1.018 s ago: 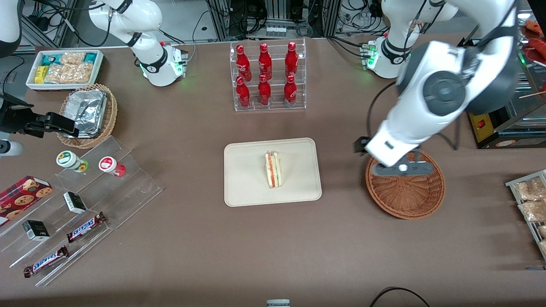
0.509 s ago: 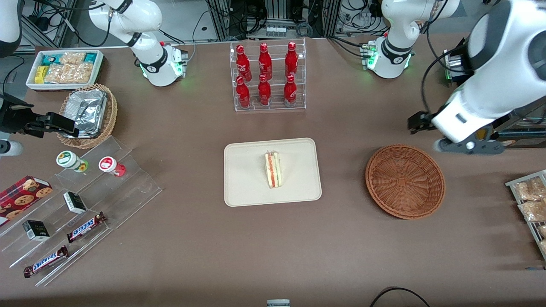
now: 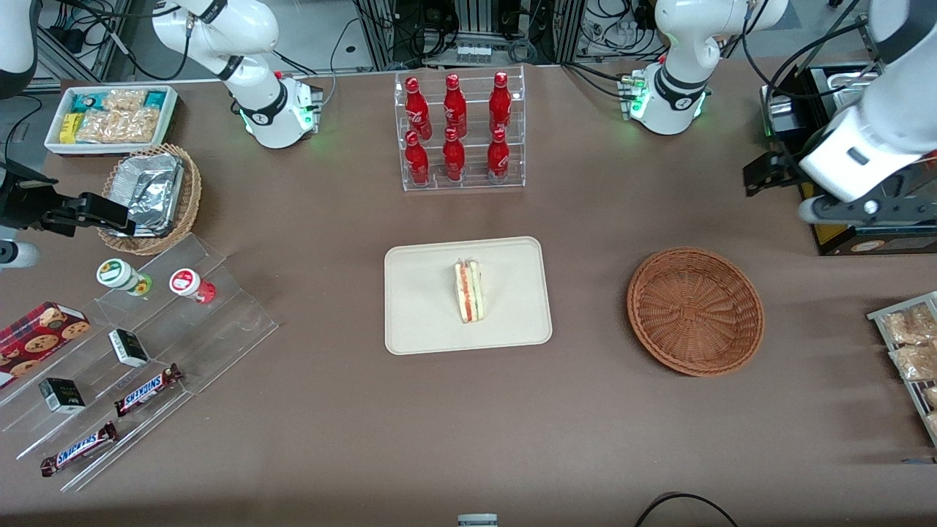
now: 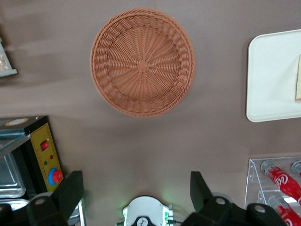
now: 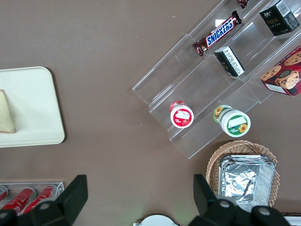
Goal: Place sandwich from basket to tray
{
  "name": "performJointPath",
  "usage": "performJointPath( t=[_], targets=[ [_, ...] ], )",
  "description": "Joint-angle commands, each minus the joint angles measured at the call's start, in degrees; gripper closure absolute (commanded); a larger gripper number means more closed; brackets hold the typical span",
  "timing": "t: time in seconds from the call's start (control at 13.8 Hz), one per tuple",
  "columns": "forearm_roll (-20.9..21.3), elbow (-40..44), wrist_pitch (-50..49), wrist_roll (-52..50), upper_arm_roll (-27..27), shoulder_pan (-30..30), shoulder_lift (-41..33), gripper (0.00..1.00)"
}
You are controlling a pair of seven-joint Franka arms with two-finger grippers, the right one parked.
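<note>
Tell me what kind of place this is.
Probably a lab mock-up of a snack shop: red bottles racked, Snickers bars on clear steps, sandwich on tray. Tool open above the table.

Sandwich and tray cut off at frame edge

Reddish-brown woven basket; cream tray; white sandwich with red and green layers; red bottles; black open gripper above brown table.

The sandwich lies on the tray at mid-table; the basket sits beside it toward the working arm's end; the gripper hangs above the table, farther from the front camera than the basket, fingers apart.
</note>
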Motion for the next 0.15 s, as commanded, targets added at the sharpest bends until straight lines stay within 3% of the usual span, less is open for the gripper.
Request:
performJointPath(
  t=[0.0,0.07],
  targets=[
    [-3.3,0.1,-1.9,2.7,3.5,0.5,-2.1,0.00],
    [-3.4,0.0,-2.0,2.7,3.6,0.5,-2.1,0.00]
  ],
)
